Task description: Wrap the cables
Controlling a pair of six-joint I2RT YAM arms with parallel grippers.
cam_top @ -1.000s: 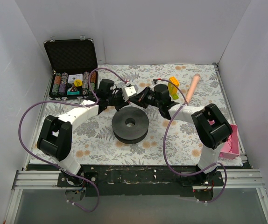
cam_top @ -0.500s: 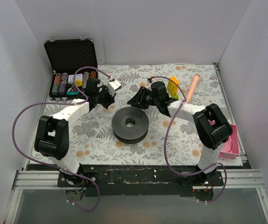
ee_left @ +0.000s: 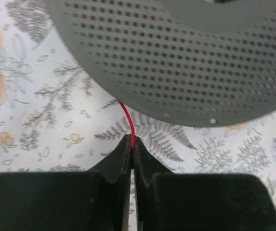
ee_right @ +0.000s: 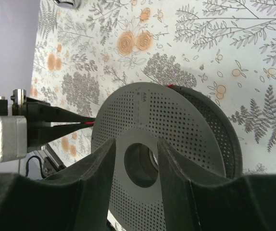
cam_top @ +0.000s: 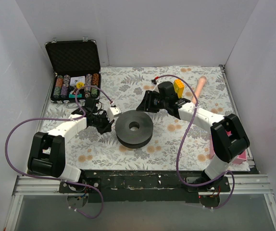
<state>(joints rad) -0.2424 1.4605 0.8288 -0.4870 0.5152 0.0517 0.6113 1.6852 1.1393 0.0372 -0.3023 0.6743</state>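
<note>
On the tabletop [cam_top: 104, 149], the black perforated spool [cam_top: 134, 127] is cut off in the left wrist view. The right arm [cam_top: 224, 137] half hides a pink tray [cam_top: 244, 150]. The left tool [ee_left: 131, 144] is clenched on the thin red cable [ee_left: 127, 118], which vanishes under the spool's rim. The right tool [ee_right: 135, 144] is spread and empty.

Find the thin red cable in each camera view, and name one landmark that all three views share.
Top external: too thin to make out.
Left wrist: the red cable runs from the shut left tool up to the black reel, centre frame.
Right wrist: a short red stretch at left, between that tool's tips and the reel.
Shared landmark: that perforated reel, central in the top view.
</note>
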